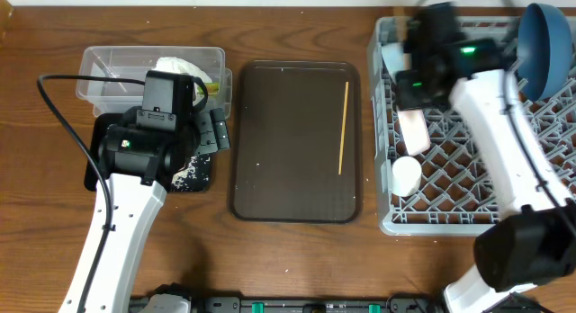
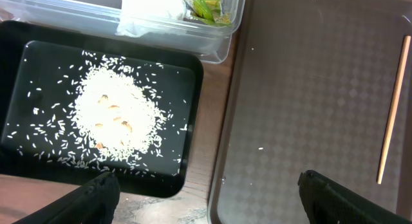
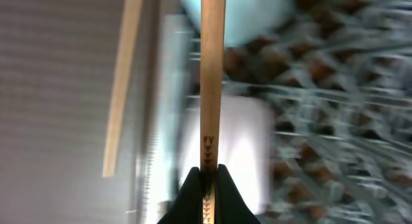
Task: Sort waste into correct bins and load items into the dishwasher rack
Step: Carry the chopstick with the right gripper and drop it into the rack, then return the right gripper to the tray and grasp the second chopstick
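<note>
No words or numbers can be read. The chopstick point(image 3: 212, 69) has tiny triangle marks point(image 3: 207, 144) near its 6 o'clock end.

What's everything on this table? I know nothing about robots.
Dishwasher rack: one, grey, right side.
Dark blue dish: one, upright, rack's far right corner.
Light blue bowl: one, rack's far left corner.
White bowl: one, rack's left side.
White cup: one, rack's left side.
Serving tray: one, dark brown, centre.
Loose chopstick: one, wooden, on serving tray.
Held chopstick: one, wooden, over rack.
Clear tub: one, far left.
Napkin: one, white, in tub.
Wrapper: one, yellow-green, in tub.
Black tray: one, near side of tub.
Rice scraps: pile, whitish, in black tray.
Left gripper: open, by black tray.
Right gripper: shut on held chopstick.
</note>
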Available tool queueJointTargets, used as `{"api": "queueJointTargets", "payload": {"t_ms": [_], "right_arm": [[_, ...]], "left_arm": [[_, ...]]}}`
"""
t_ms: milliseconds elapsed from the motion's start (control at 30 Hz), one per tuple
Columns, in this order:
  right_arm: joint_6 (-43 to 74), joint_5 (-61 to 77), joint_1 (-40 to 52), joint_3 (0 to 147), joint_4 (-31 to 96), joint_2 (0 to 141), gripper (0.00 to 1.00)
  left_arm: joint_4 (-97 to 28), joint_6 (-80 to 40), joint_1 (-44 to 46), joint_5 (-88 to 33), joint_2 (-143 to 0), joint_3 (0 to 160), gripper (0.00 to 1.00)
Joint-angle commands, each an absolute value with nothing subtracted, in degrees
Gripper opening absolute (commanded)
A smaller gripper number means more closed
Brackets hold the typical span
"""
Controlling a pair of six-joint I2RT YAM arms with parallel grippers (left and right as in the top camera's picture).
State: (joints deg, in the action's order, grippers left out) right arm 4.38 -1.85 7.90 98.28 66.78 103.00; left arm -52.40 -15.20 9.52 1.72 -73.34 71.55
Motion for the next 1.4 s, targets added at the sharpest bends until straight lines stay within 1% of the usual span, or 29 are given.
{"api": "queueJointTargets", "payload": {"t_ms": [0,233,367,400,433,467,500,533,600,800,967,1167,1367], "right_arm": [[-2.5,-3.2,4.3,97.4,66.6,103.3,0.01],[-5.5,-3.1,-1.9,96.0,66.0,107.8,0.01],[-7.0,-2.7,-2.9,96.0,65.6,110.2,0.01],[-7.5,-2.7,-2.9,96.0,65.4,110.7,0.04],[-7.6,-2.7,-2.9,96.0,65.3,110.9,0.11],[-7.6,-2.7,-2.9,96.0,65.2,111.1,0.27],[-7.6,-2.7,-2.9,96.0,65.1,111.1,0.36],[-7.5,-2.7,-2.9,96.0,64.9,111.1,0.41],[-7.3,-2.6,-2.9,96.1,64.6,111.1,0.45],[-4.3,2.1,-1.5,98.6,66.3,110.0,0.45],[-1.1,3.3,3.1,102.8,67.0,106.4,0.44],[4.5,2.9,13.7,104.0,63.4,104.8,0.44],[18.0,-5.3,23.1,100.0,58.2,108.6,0.43]], "left_arm": [[-52.5,-15.1,9.3,2.2,-73.0,72.2,0.91],[-52.5,-15.1,9.3,2.2,-73.0,72.2,0.91],[-52.5,-15.1,9.3,2.2,-73.0,72.2,0.92],[-52.5,-15.1,9.3,2.2,-73.0,72.2,0.91],[-52.5,-15.1,9.3,2.2,-73.0,72.2,0.91],[-52.5,-15.1,9.3,2.2,-73.0,72.2,0.92],[-52.5,-15.1,9.3,2.2,-73.0,72.2,0.91],[-52.5,-15.1,9.3,2.2,-73.0,72.2,0.91],[-52.5,-15.1,9.3,2.2,-73.0,72.2,0.91],[-52.5,-15.1,9.3,2.2,-73.0,72.2,0.92],[-52.5,-15.1,9.3,2.2,-73.0,72.2,0.92],[-52.5,-15.1,9.3,2.2,-73.0,72.2,0.92],[-52.5,-15.1,9.3,2.2,-73.0,72.2,0.91]]}}
